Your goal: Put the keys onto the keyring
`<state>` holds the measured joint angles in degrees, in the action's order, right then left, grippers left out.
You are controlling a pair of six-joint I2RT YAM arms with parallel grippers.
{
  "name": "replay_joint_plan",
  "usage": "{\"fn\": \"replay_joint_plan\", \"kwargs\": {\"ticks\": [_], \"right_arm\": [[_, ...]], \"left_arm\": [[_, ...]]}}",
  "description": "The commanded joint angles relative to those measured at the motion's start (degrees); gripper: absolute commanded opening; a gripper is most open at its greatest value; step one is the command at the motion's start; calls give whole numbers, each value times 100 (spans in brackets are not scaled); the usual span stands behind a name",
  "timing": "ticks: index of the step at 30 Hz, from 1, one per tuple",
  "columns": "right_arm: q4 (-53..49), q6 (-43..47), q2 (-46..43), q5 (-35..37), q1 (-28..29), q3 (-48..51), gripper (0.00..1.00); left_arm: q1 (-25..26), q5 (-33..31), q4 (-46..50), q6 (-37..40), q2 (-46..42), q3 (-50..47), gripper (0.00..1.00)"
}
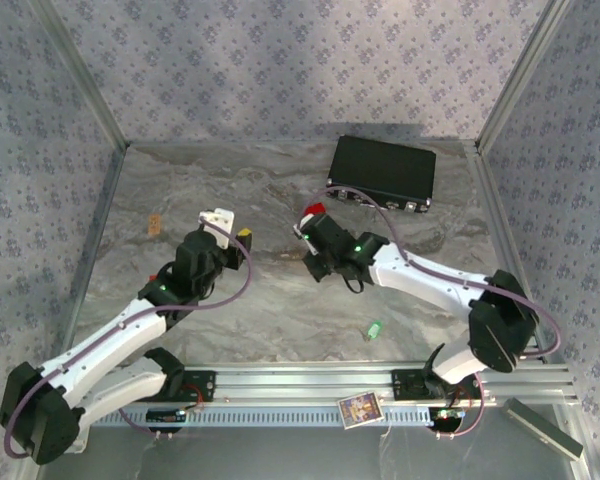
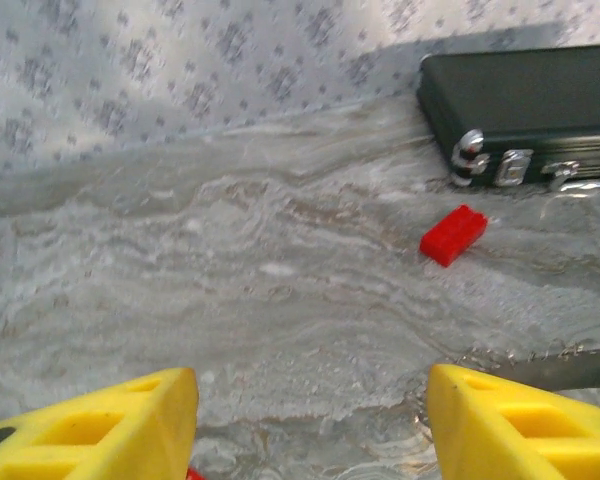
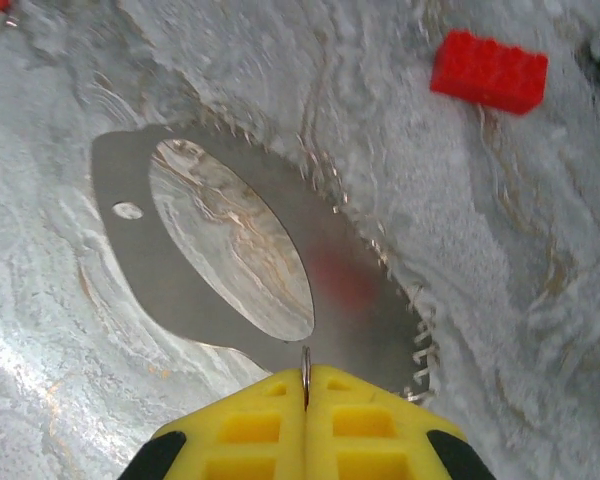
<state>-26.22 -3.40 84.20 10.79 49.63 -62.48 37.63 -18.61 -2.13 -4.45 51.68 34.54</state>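
My right gripper (image 3: 305,378) is shut on the keyring (image 3: 305,358), a thin silvery ring seen edge-on between the yellow fingers, held well above the table. In the top view that gripper (image 1: 310,236) is at mid-table. My left gripper (image 2: 310,405) faces it from the left (image 1: 232,230), jaws wide apart, with bare table between them. A tiny red speck (image 2: 192,474) shows by its left finger; I cannot tell whether it is the red key. The green key (image 1: 374,330) lies alone on the table near the front rail.
A flat metal plate (image 3: 380,310) with an oval hole and a toothed edge lies under the right gripper. A red block (image 3: 490,70) lies beyond it (image 2: 453,235). A black case (image 1: 382,170) stands at the back. Patterned walls close in the table.
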Motion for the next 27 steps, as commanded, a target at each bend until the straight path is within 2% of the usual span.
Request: {"fn": "replay_joint_plan", "kwargs": {"ticks": [1, 9, 13, 16, 21, 27], "right_arm": [[665, 986, -485, -741, -170, 215, 0], [430, 1817, -770, -1992, -797, -32, 0], [188, 2180, -805, -2501, -935, -140, 0], [20, 2456, -875, -2742, -959, -159, 0], [-169, 2875, -1058, -3066, -964, -161, 0], [-475, 3438, -1117, -3519, -963, -340, 0]], "left_arm": [[33, 510, -34, 949, -225, 193, 59], [-95, 1172, 77, 1793, -142, 548, 54], [-691, 2282, 236, 1741, 198, 812, 49], [-956, 3065, 327, 1769, 497, 1031, 47], [-922, 4702, 357, 2425, 960, 1119, 38], [-660, 5777, -32, 3187, 1314, 805, 30]]}}
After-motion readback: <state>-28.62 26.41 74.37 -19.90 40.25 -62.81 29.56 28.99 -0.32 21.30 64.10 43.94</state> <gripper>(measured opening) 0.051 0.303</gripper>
